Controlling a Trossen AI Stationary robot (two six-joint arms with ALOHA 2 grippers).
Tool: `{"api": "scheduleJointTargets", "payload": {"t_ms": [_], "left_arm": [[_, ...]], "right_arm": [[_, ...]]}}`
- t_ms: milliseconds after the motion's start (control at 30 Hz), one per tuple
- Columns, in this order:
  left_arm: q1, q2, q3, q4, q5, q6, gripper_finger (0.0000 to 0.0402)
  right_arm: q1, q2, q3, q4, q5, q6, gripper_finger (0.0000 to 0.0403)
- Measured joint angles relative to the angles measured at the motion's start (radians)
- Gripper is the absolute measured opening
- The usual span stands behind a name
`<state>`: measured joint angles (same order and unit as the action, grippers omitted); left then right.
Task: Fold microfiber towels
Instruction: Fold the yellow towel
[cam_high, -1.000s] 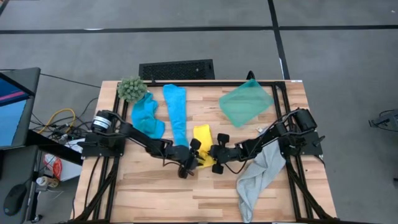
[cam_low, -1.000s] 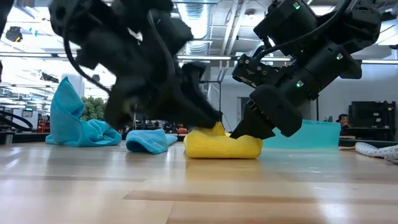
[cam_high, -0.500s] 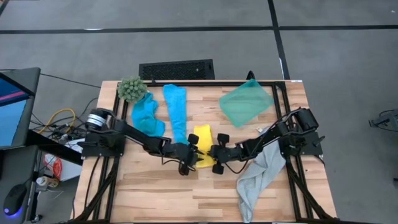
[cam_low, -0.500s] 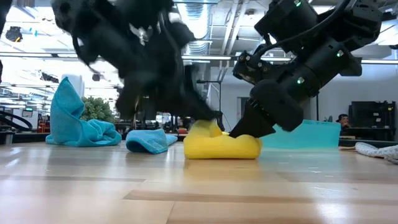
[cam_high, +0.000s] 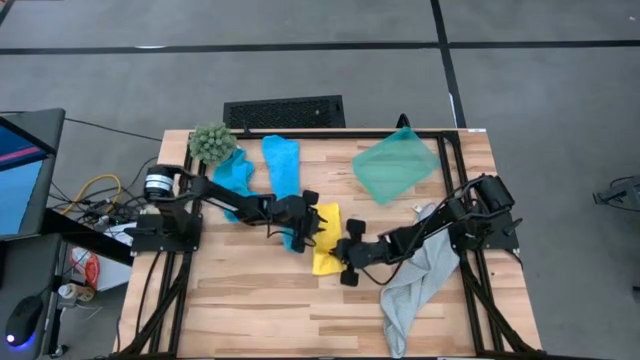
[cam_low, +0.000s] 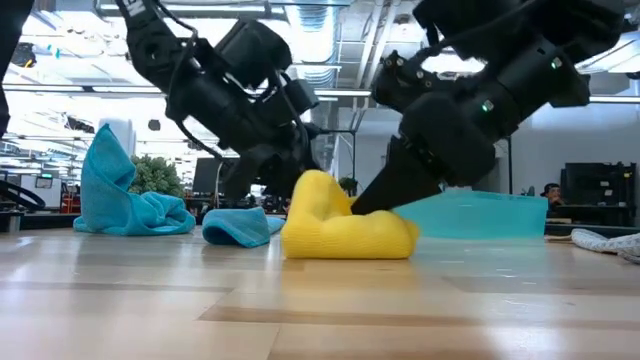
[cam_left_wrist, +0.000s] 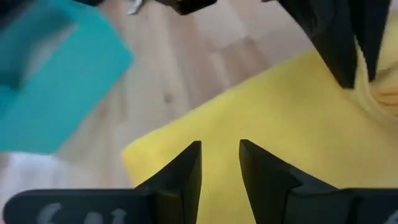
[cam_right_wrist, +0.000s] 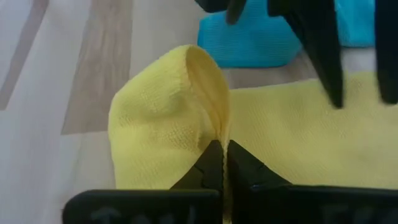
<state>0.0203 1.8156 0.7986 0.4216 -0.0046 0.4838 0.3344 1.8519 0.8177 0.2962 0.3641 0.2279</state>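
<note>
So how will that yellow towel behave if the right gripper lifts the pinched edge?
Probably floppy: the yellow towel puckers into a soft ridge where the right gripper pinches it. It likely drapes rather than holding shape, slumping in a rounded hump in the low view. It looks light and shouldn't roll.

Two black jointed arms, a silver ring seen at the left arm's (cam_high: 200, 190) base, dark tapered fingers (cam_left_wrist: 180, 177), a small green light on the right arm (cam_low: 486, 105).

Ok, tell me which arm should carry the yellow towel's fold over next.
Right, probably. The right pincer is shut on a raised pleat of the yellow towel, so it already holds cloth to pull. The left pincer hovers over the same towel with a narrow gap between its fingers, gripping nothing.
</note>
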Motion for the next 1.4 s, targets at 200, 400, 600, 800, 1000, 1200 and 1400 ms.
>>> {"api": "scheduleJointTargets", "payload": {"t_ms": [200, 400, 600, 800, 1000, 1200, 1400], "left_arm": [[-0.028, 0.054, 0.001, 0.034, 0.062, -0.014, 0.0102], [-0.050, 0.121, 0.003, 0.074, 0.070, -0.040, 0.0102], [-0.066, 0.131, 0.005, 0.080, 0.084, -0.062, 0.0102], [-0.084, 0.116, 0.003, 0.060, 0.063, -0.105, 0.0102], [-0.123, 0.029, 0.001, -0.041, -0.044, -0.168, 0.0102], [-0.174, -0.100, 0.002, -0.223, -0.117, -0.184, 0.0102], [-0.228, -0.221, 0.002, -0.425, -0.254, -0.212, 0.0102]], "right_arm": [[-0.013, -0.002, 0.063, -0.104, 0.002, -0.049, 0.0026], [-0.046, -0.044, 0.087, -0.192, 0.004, -0.083, 0.0020], [-0.087, -0.142, 0.088, -0.263, 0.030, -0.130, 0.0025], [-0.151, -0.174, 0.088, -0.280, 0.020, -0.182, 0.0021], [-0.186, -0.137, 0.087, -0.276, -0.027, -0.188, 0.0027], [-0.190, -0.137, 0.088, -0.251, -0.026, -0.234, 0.0022], [-0.242, -0.138, 0.088, -0.221, -0.027, -0.272, 0.0027]]}}
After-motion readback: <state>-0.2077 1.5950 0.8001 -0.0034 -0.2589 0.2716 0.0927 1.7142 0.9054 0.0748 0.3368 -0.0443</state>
